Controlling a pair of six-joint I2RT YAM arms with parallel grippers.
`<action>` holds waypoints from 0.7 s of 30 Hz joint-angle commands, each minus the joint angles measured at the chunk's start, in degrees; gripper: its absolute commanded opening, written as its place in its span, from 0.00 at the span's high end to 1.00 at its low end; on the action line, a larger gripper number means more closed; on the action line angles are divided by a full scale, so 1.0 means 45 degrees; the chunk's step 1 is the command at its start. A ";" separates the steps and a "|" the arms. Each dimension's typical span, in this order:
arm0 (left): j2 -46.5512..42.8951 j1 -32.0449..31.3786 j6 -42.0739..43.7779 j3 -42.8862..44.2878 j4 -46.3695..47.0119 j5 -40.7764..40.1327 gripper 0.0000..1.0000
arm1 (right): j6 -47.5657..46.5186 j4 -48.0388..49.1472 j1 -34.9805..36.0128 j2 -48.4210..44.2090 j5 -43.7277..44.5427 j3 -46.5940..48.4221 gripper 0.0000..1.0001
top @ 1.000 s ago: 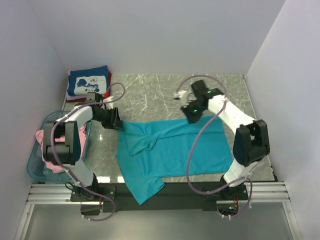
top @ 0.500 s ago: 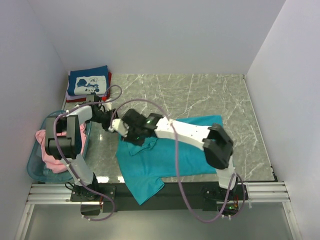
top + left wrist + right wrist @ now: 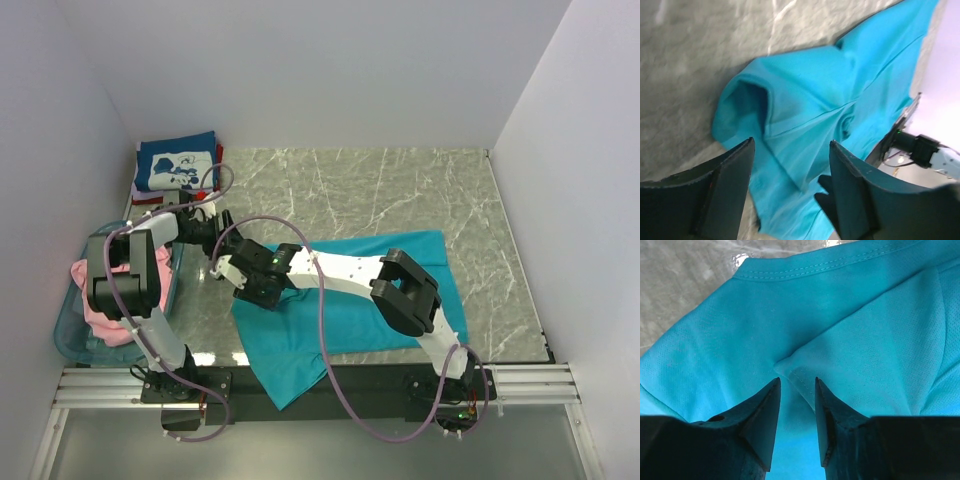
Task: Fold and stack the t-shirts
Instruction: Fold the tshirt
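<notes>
Limp, light teal t-shirt (image 3: 300, 330) lies spread on the desk (image 3: 400, 190) just right of the basket (image 3: 72, 350), left jaws and right jaws both released; I'd pinch its folded seam edge.

- Top view: bright, even, diffuse light; soft shadows beneath the arms, faint sheen on the surface (image 3: 400, 190).
- Left wrist view: slightly blurred; left claw (image 3: 790, 150) dark, unfocused.
- Right wrist view: teal t-shirt (image 3: 840, 315) weave sharp; small glare top left.
</notes>
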 commanded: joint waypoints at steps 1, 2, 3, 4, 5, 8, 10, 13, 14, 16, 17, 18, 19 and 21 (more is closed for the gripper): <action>0.0126 0.0028 -0.0793 0.0155 0.1092 0.0933 0.33 | 0.0553 0.0579 -0.0048 0.0067 -0.0095 0.0073 0.58; 0.0262 0.0009 -0.0910 0.0213 0.1151 0.0933 0.33 | 0.0612 0.0560 -0.0048 0.0087 -0.0154 0.0150 0.57; 0.0496 0.0009 -0.0969 0.0233 0.1307 0.0913 0.32 | 0.0671 0.0540 -0.0029 0.0146 -0.0213 0.0190 0.56; 0.0595 0.0009 -0.0989 0.0233 0.1328 0.0894 0.32 | 0.0768 0.0521 -0.0028 0.0166 -0.0271 0.0248 0.56; 0.0654 0.0009 -0.0989 0.0233 0.1386 0.0836 0.32 | 0.0827 0.0540 -0.0028 0.0204 -0.0388 0.0287 0.56; 0.0810 0.0009 -0.1029 0.0117 0.1601 0.0601 0.32 | 0.0925 0.0404 -0.0048 0.0302 -0.0680 0.0521 0.55; 0.0888 0.0009 -0.1048 0.0038 0.1698 0.0542 0.31 | 0.0944 0.0209 -0.0028 0.0555 -0.0760 0.0697 0.55; 0.1006 0.0009 -0.1029 -0.0020 0.1757 0.0367 0.31 | 0.0964 0.0150 -0.0048 0.0810 -0.0897 0.0873 0.55; 0.1044 0.0009 -0.1048 -0.0040 0.1796 0.0308 0.31 | 0.0945 0.0150 -0.0048 0.0849 -0.0897 0.0874 0.56; 0.1084 0.0009 -0.1029 -0.0098 0.1874 0.0113 0.30 | 0.0925 0.0150 -0.0048 0.0966 -0.0741 0.0893 0.57; 0.1103 0.0009 -0.1067 -0.0118 0.1913 0.0054 0.30 | 0.0906 0.0130 -0.0048 0.1025 -0.0702 0.0912 0.58; 0.1142 0.0009 -0.1068 -0.0138 0.1952 0.0035 0.30 | 0.0847 0.0149 -0.0029 0.1044 -0.0663 0.0874 0.63; 0.1181 0.0009 -0.1106 -0.0157 0.1972 -0.0004 0.29 | 0.0828 0.0150 -0.0028 0.1045 -0.0605 0.0835 0.67; 0.1317 0.0086 -0.1165 -0.0158 0.2070 0.0015 0.28 | 0.0827 0.0130 -0.0029 0.0928 -0.0623 0.0718 0.80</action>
